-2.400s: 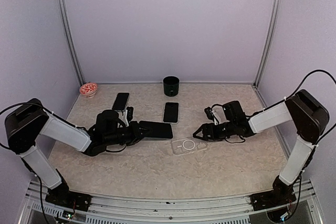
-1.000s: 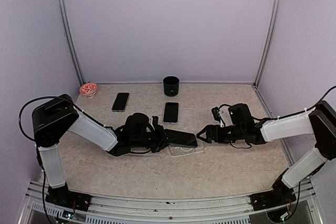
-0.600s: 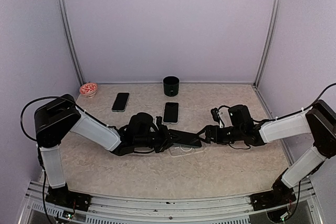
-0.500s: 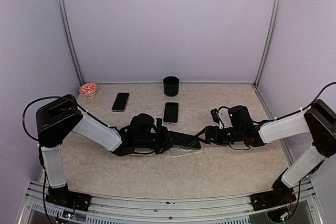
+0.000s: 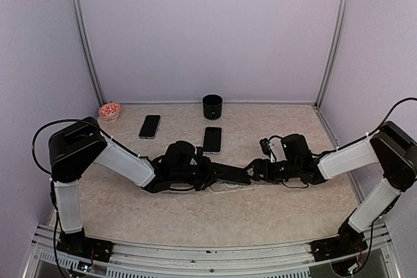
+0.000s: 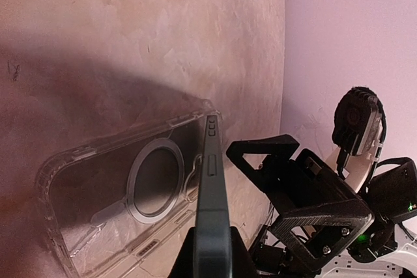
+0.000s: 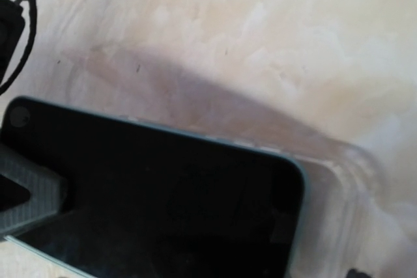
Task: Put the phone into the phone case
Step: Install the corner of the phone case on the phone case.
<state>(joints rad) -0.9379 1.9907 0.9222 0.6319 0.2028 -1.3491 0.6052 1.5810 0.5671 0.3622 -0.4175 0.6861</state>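
A dark phone (image 5: 229, 174) is clamped at its near end by my left gripper (image 5: 206, 173), which is shut on it. In the left wrist view the phone (image 6: 212, 187) shows edge-on, tilted above the clear phone case (image 6: 124, 193) lying flat on the table. The case (image 5: 232, 186) sits just under and in front of the phone. My right gripper (image 5: 252, 171) stands open at the phone's far end, its black fingers (image 6: 264, 154) spread wide. In the right wrist view the phone's black screen (image 7: 163, 200) fills the lower frame, with the case rim (image 7: 355, 174) beyond its corner.
A black cup (image 5: 212, 106) stands at the back centre. Two other phones (image 5: 150, 126) (image 5: 212, 139) lie flat behind the arms. A small bowl (image 5: 109, 109) of red and white bits sits at the back left. Metal posts mark the back corners.
My left gripper has carried the phone rightward from beside the case to over it. The right gripper has moved only a little and has stayed open.
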